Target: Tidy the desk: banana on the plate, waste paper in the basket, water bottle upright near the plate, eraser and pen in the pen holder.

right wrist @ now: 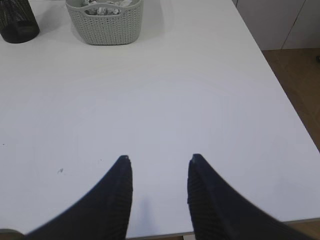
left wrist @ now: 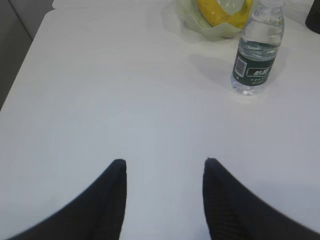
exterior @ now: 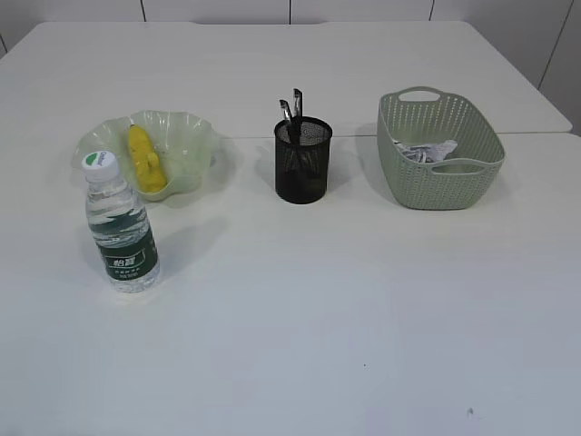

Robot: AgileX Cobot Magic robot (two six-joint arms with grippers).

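Note:
The banana (exterior: 145, 159) lies in the pale-green wavy plate (exterior: 195, 136), and the plate's near rim (left wrist: 210, 32) shows again in the left wrist view. In front of the plate the water bottle (exterior: 120, 225) stands upright; it (left wrist: 257, 55) is up and to the right of my left gripper (left wrist: 165, 162). The black mesh pen holder (exterior: 303, 162) has a pen (exterior: 294, 113) sticking out; the eraser is hidden. Crumpled waste paper (exterior: 427, 150) rests in the green basket (exterior: 439, 182). My left gripper is open and empty over the bare desk (exterior: 345, 318). My right gripper (right wrist: 159, 159) is open and empty near the desk's front right edge.
The basket (right wrist: 105, 20) and pen holder (right wrist: 17, 22) sit far up and left in the right wrist view. The desk's right edge (right wrist: 280, 95) drops to a wooden floor. A second table joins behind. Neither arm shows in the exterior view.

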